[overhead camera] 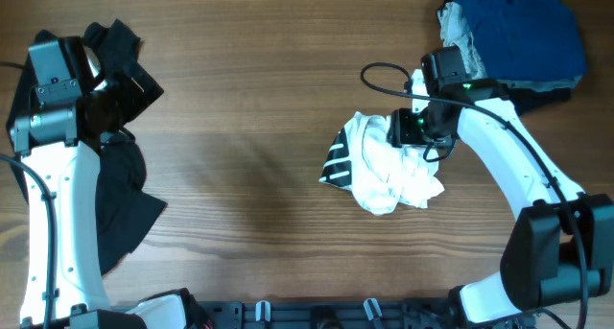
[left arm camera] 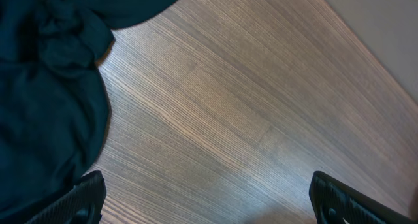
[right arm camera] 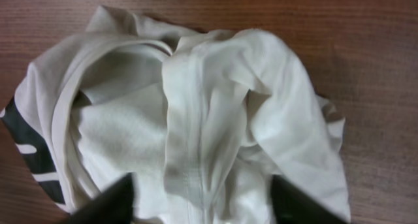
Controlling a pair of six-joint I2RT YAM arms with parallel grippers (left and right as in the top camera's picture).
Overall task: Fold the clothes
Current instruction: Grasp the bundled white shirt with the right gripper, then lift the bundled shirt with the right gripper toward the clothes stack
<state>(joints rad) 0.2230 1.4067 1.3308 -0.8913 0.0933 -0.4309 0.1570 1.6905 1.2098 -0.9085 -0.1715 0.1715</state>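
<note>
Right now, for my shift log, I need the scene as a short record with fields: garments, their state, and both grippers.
white garment: crumpled, table centre-right, unfolded
black garment: bunched at the left edge
blue garment: folded on a stack, far right corner
left gripper: open, over bare table beside the black garment
right gripper: open, above the white garment

You have one wooden table (overhead camera: 240,99), brown, evenly lit, grain running lengthwise. Beyond its edge, a plain grey surface (left arm camera: 385,21).
</note>
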